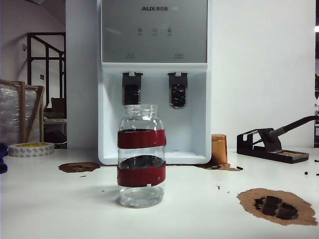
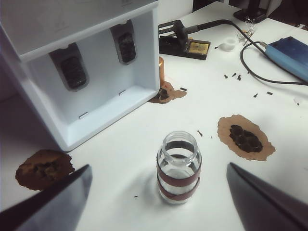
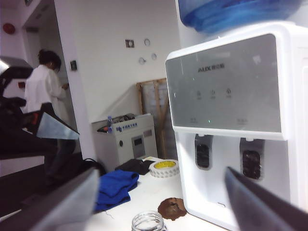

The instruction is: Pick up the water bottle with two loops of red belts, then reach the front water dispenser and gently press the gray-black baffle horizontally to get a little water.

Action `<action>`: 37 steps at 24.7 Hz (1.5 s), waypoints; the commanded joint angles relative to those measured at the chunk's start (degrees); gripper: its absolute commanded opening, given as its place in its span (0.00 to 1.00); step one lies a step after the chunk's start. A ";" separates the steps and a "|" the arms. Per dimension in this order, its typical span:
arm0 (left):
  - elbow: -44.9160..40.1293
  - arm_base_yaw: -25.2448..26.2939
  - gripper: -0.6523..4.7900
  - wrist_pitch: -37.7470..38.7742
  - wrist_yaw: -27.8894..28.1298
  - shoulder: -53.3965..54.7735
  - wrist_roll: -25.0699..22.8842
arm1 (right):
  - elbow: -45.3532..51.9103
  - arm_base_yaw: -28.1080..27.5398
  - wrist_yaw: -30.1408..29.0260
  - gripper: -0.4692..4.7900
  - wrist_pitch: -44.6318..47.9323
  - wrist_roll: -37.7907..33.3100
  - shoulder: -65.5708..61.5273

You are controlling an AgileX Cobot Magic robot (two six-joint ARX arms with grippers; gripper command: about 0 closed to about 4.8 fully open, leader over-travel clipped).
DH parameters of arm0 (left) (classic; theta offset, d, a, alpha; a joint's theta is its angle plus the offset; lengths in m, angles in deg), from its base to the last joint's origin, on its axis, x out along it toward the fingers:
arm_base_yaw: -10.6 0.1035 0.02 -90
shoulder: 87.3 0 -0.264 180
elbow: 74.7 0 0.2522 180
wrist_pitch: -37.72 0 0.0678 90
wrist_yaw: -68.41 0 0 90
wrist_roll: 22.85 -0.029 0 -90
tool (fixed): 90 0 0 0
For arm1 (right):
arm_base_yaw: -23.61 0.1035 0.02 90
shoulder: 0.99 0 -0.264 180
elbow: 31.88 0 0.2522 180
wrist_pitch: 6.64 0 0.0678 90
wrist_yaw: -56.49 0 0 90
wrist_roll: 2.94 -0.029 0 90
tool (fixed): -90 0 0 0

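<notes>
The water bottle (image 1: 141, 154) stood upright on the worktop (image 1: 60, 199), near its front edge and before the water dispenser (image 1: 154, 79) (not touching it). The left hand (image 2: 159, 192) hovered well back from it, fingers spread wide, holding nothing. The right hand (image 3: 159, 197) hung about as high, likewise spread and empty, facing the dispenser.

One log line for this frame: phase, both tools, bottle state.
phase: pre-grasp | left tool: open, back from water bottle, no contact | right tool: open, raised, empty | bottle: upright on table, before water dispenser
</notes>
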 commanded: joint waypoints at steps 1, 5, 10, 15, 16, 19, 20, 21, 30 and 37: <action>0.35 0.02 1.00 0.09 -0.24 -0.04 -0.42 | -1.75 -0.15 -1.75 0.82 7.63 -0.15 -5.35; 0.35 0.02 1.00 0.33 -0.24 -0.04 -0.42 | -5.60 -0.15 -5.75 0.90 11.26 0.48 -18.71; 0.35 0.02 1.00 1.38 -0.24 -0.04 -0.42 | -6.10 -0.13 -7.87 1.00 26.77 -1.18 -39.82; 0.35 0.02 1.00 1.97 -0.26 -0.04 -0.42 | -6.10 -0.09 -9.25 1.00 31.63 -1.01 -50.51; 0.35 0.02 1.00 2.14 -0.26 -0.04 -0.42 | -6.10 -0.09 -9.33 1.00 31.58 -0.04 -52.37; 0.35 0.02 1.00 2.36 -0.26 -0.04 -0.50 | -6.10 -0.09 -12.07 1.00 34.27 1.11 -57.94; 0.35 0.02 1.00 2.43 -0.39 -0.04 -0.50 | -6.08 -0.09 -12.11 1.00 35.69 0.94 -59.36; 0.35 0.02 1.00 2.47 -0.81 -0.04 -0.50 | -6.08 0.00 -12.04 1.00 36.65 0.85 -60.57; 0.68 0.02 1.00 2.25 -1.53 -0.02 -1.42 | -6.10 0.61 -12.35 1.00 40.59 2.16 -71.25; 0.74 0.02 1.00 2.38 -1.62 0.02 -1.97 | -6.10 0.63 -14.05 1.00 43.67 2.84 -79.06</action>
